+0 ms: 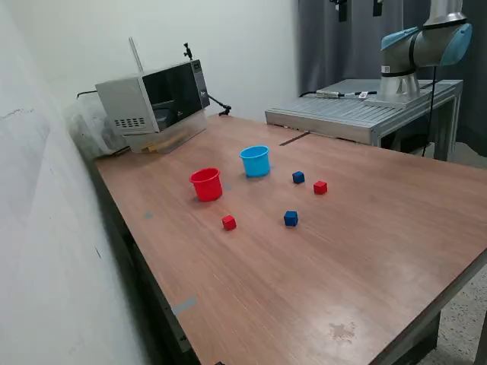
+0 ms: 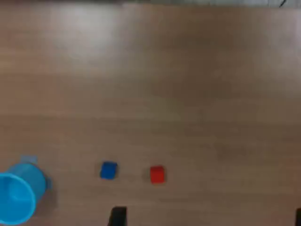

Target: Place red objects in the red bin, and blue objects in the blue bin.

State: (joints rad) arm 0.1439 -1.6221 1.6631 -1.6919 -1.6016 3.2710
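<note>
Where the room is seen from the exterior view, a long brown wooden table [image 1: 365, 251] is set against a white wall [image 1: 46, 228]. A grey and black box machine [image 1: 156, 103] is placed at the far end of the table, and a grey metal stand [image 1: 358, 114] is seen behind the table with the robot arm [image 1: 422, 49] fixed on it. A dark curtain [image 1: 342, 42] is hung behind the arm. The red cup [image 1: 206, 184] and the light blue cup [image 1: 256, 161] are stood upright near each other, apart, with the red cup toward the exterior view's left. One red cube [image 1: 229, 222] is found near the red cup, on the side closer to the camera. One blue cube [image 1: 291, 218] is set further toward the exterior view's right. Another blue cube [image 1: 298, 177] and another red cube [image 1: 320, 187] are laid close together beside the light blue cup, not touching. Nothing is stood between the cubes and the cups. From the wrist view, the light blue cup [image 2: 19, 195], a blue cube [image 2: 108, 170] and a red cube [image 2: 157, 173] are seen in a row on the wood. Only two dark tips of the gripper [image 2: 207, 219] are shown at the edge, set wide apart, and nothing is held between them.
</note>
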